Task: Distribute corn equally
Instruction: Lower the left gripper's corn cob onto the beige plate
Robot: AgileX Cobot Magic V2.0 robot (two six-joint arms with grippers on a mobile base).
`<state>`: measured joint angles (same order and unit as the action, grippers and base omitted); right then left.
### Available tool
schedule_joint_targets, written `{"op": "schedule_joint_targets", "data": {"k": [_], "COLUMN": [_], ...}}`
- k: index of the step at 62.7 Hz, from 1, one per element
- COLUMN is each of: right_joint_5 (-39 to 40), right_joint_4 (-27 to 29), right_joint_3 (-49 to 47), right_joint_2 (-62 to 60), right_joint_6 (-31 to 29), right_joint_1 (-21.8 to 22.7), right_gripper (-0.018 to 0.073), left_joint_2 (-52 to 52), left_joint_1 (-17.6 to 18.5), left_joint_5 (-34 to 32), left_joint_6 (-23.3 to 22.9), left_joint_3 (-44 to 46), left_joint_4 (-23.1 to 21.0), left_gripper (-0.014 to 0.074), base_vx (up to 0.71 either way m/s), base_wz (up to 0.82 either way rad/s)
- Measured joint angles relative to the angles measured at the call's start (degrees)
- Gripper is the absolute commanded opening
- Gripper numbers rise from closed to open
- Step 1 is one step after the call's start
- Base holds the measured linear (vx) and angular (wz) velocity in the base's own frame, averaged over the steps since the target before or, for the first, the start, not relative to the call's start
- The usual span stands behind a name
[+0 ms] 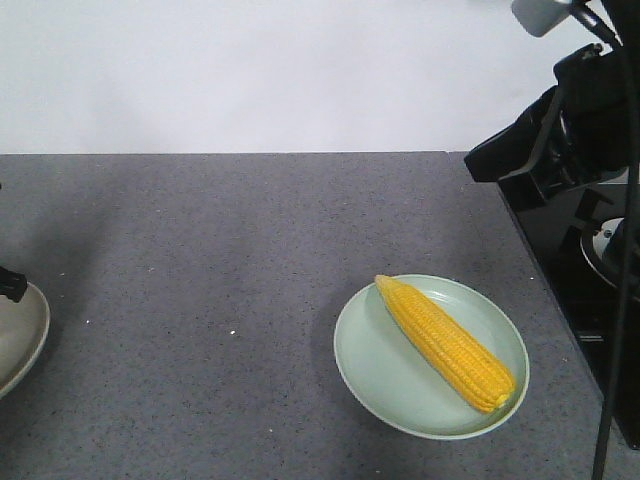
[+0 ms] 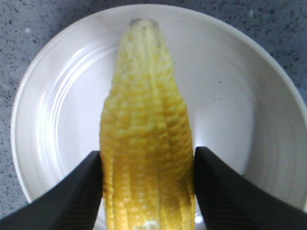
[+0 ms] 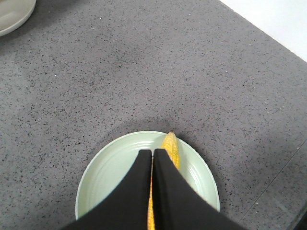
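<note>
One corn cob (image 1: pixel 445 342) lies diagonally on a pale green plate (image 1: pixel 380 370) at the front right of the grey table. My right gripper (image 3: pixel 152 152) hangs above that plate (image 3: pixel 115 163), shut and holding nothing. The cob's tip (image 3: pixel 171 146) shows past its fingers. In the left wrist view a second corn cob (image 2: pixel 146 110) points away over a whitish plate (image 2: pixel 62 96). My left gripper (image 2: pixel 147 158) is shut on it, both black fingers pressed against its sides. I cannot tell whether this cob rests on the plate or hangs just above it.
The whitish plate's rim (image 1: pixel 25 340) shows at the far left edge of the front view, and again at the top left of the right wrist view (image 3: pixel 14 17). The right arm (image 1: pixel 560 130) and black robot base (image 1: pixel 570 260) stand beyond the table's right edge.
</note>
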<state>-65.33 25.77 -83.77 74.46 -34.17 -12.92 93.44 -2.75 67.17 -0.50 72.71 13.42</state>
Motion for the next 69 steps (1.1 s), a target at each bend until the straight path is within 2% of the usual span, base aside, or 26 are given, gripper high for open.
{"op": "schedule_joint_targets", "data": {"k": [23, 46, 69], "right_joint_5": [0.0, 0.0, 0.0], "right_joint_4": [0.0, 0.0, 0.0], "right_joint_3": [0.0, 0.0, 0.0], "right_joint_2": [0.0, 0.0, 0.0], "right_joint_6": [0.0, 0.9, 1.2], "right_joint_1": [0.0, 0.0, 0.0], "right_gripper": [-0.0008, -0.0005, -0.0004], "left_joint_2": [0.0, 0.0, 0.0], "left_joint_1": [0.0, 0.0, 0.0], "left_joint_5": [0.1, -0.1, -0.3], "left_joint_6": [-0.3, -0.4, -0.4], "left_joint_3": [0.0, 0.0, 0.0], "left_joint_4": [-0.8, -1.5, -2.1], "left_gripper": [0.0409, 0.0479, 0.0480], "base_vx": [0.00, 0.00, 0.00], "base_wz": [0.00, 0.00, 0.00]}}
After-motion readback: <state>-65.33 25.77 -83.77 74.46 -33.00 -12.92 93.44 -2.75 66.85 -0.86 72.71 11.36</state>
